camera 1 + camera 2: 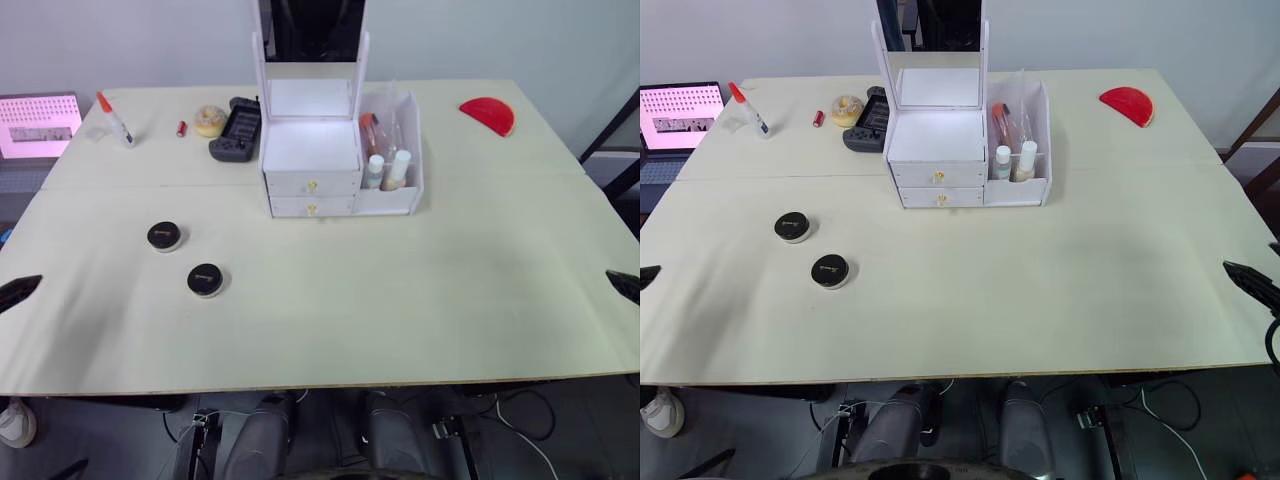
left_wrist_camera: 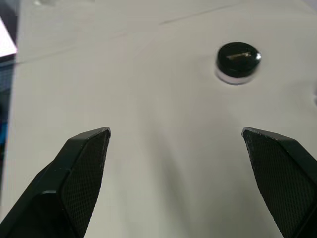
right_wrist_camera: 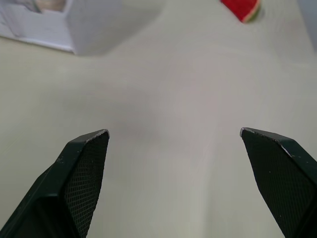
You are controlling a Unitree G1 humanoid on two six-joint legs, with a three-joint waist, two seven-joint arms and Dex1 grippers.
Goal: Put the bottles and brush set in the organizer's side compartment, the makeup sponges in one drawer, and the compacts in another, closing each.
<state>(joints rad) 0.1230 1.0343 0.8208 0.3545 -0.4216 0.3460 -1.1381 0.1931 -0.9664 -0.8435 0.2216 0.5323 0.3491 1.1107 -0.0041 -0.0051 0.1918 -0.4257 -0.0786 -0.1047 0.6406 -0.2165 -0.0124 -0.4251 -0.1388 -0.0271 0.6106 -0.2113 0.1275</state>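
Note:
The white organizer (image 1: 310, 150) stands at the back middle of the table, mirror upright. Both drawers, upper (image 1: 312, 183) and lower (image 1: 312, 207), are pushed in. Its side compartment (image 1: 408, 196), on the right, holds two white-capped bottles (image 1: 375, 172) and a clear packet with a reddish brush set (image 1: 371, 130). Two black compacts (image 1: 165, 236) (image 1: 206, 279) lie on the table's left half; one compact (image 2: 238, 60) lies ahead of my open left gripper (image 2: 176, 131). My right gripper (image 3: 173, 131) is open over bare table near the right edge. The makeup sponges are hidden.
Left of the organizer lie a black rectangular gadget (image 1: 238, 128), a yellowish ring roll (image 1: 210, 120), a small red item (image 1: 181, 128) and a glue bottle (image 1: 115, 118). A red half-disc (image 1: 488, 114) sits back right. A laptop (image 1: 38, 125) stands off the table's left.

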